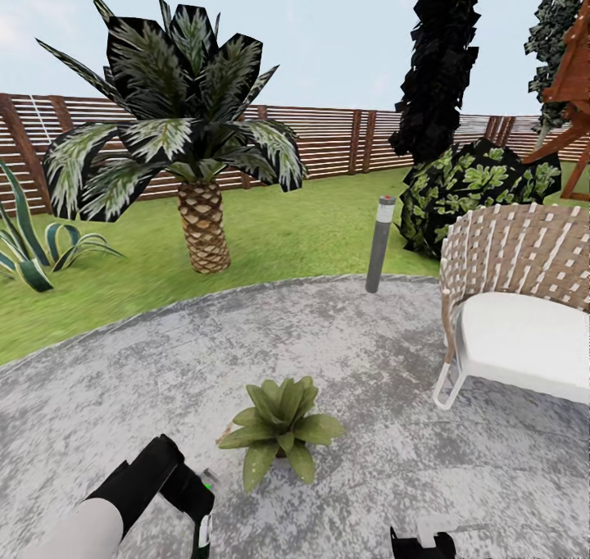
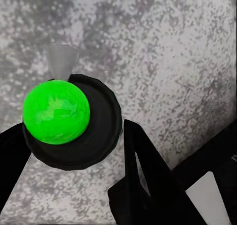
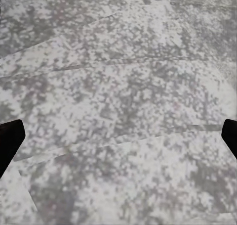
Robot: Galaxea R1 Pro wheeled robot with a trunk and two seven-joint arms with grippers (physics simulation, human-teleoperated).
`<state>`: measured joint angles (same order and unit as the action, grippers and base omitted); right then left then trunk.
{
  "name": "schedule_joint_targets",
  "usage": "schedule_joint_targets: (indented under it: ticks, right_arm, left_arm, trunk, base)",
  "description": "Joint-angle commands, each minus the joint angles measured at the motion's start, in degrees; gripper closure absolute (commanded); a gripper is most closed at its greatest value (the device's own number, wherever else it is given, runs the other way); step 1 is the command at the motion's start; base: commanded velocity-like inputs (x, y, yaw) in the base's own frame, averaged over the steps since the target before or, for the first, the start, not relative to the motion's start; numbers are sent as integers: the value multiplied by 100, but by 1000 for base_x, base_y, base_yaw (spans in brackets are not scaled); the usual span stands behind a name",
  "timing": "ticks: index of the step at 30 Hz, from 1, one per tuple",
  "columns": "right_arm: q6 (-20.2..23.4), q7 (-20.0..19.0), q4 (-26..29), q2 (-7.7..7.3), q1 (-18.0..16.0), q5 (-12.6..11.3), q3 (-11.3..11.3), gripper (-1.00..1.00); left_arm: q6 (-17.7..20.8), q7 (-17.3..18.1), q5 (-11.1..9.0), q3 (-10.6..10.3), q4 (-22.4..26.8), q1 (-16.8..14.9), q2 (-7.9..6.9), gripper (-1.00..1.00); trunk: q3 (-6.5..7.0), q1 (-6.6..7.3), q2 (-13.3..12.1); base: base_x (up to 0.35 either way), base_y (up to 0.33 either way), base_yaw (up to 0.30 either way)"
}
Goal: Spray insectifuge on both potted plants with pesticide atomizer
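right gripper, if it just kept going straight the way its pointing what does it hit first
Most likely the patio paving. The right wrist view looks along the right gripper with its fingertips spread wide at the edges, and between them lies just mottled grey stone. How far off it is can't be judged.

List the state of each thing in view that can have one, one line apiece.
Left gripper: shut on the sprayer.
Sprayer: held between the fingers, pale nozzle aimed at the paving.
Right gripper: open, holding nothing, above the paving.
Potted plant: upright on the patio, just ahead of the left gripper.
Chair: upright, seat unoccupied.
Light post: upright at the patio's edge.
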<state>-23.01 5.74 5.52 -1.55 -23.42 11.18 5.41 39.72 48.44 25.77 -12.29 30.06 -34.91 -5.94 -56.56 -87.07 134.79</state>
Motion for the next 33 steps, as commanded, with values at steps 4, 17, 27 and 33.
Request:
schedule_joint_targets:
  ticks: [4, 17, 27, 33]
  right_arm:
    - [-19, 15, -7, 11, -4, 58, 47, -100]
    - [-19, 15, -16, 23, -4, 60, 47, -100]
    - [-19, 0, -21, 23, -4, 68, 47, -100]
    - [-19, -3, -16, 15, -4, 69, 47, -100]
  left_arm:
    - [92, 205, 93, -36, 205, -15, -4, 100]
    - [181, 225, 112, -45, 336, -64, 1, 100]
    - [778, 237, 106, -547, 404, -511, 270, 100]
    - [818, 838, 133, -1097, 384, -473, 312, 100]
  trunk:
    - [-4, 1, 2]
    - [-4, 1, 2]
    - [-4, 1, 2]
    - [-4, 1, 2]
  base:
    - [0, 0, -169]
    - [-49, -122, -5]
    - [-2, -2, 0]
    - [0, 0, -133]
